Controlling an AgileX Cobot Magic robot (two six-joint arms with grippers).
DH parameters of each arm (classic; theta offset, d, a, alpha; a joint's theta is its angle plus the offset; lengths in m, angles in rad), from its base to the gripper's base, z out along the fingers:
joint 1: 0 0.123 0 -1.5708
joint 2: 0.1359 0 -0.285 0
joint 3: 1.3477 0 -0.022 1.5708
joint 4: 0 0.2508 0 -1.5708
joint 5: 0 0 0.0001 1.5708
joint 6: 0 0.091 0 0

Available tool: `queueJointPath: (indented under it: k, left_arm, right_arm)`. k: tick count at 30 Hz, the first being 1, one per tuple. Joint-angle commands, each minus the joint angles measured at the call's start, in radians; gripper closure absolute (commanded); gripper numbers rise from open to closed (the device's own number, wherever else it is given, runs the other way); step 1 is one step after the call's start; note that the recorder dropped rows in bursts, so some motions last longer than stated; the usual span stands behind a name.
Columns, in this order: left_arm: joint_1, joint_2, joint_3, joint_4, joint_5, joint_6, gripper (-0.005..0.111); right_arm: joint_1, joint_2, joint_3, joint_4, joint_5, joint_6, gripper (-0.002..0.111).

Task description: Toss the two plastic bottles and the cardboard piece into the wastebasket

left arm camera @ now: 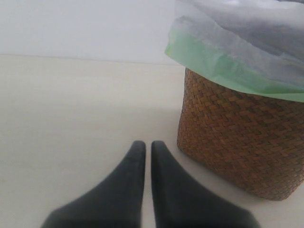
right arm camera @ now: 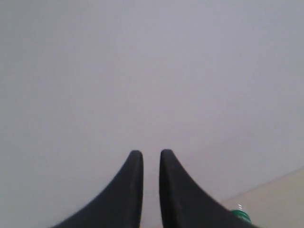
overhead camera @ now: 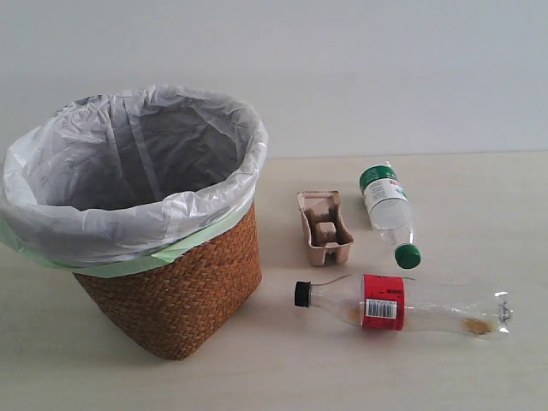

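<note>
The wicker wastebasket [overhead camera: 175, 295] with its white bag stands on the left of the table. To its right lies the beige cardboard piece [overhead camera: 324, 227]. The shorter green-capped bottle [overhead camera: 387, 210] lies to the right of the tray, and the long black-capped bottle [overhead camera: 402, 304] with a red label lies in front of it. Neither gripper shows in the exterior view. My left gripper [left arm camera: 148, 144] is shut and empty, low over the table just beside the wastebasket [left arm camera: 237, 137]. My right gripper [right arm camera: 151, 153] is shut and empty, facing the wall; a green part of the shorter bottle [right arm camera: 241, 216] peeks past one finger.
The pale wooden table [overhead camera: 103, 377] runs back to a plain grey-white wall [overhead camera: 385, 68]. The bag's pale green edge [left arm camera: 213, 61] hangs over the basket rim.
</note>
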Motion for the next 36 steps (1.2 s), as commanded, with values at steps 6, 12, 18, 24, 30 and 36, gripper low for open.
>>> queueJointPath:
  k: [6,12,18,24,30,36]
  left_arm:
    - [0.001,-0.003,0.004,0.003,-0.001,-0.008,0.103]
    - [0.001,-0.003,0.004,0.003,-0.001,-0.008,0.103]
    - [0.001,-0.003,0.004,0.003,-0.001,-0.008,0.103]
    - [0.001,-0.003,0.004,0.003,-0.001,-0.008,0.103]
    - [0.001,-0.003,0.004,0.003,-0.001,-0.008,0.103]
    - [0.001,-0.003,0.004,0.003,-0.001,-0.008,0.103]
  right_arm:
    - [-0.003,0.656,-0.538,-0.063,0.516,-0.311,0.099]
    - [-0.003,1.032,-0.836,0.019,0.769,-0.402,0.099]
    - [-0.003,1.339,-1.075,0.012,0.904,-0.426,0.068]
    - [0.007,1.562,-1.269,0.032,0.962,-0.475,0.027]
    - [0.045,1.716,-1.391,0.026,0.968,-0.473,0.027]
    - [0.07,1.823,-1.477,-0.031,0.986,-0.44,0.027]
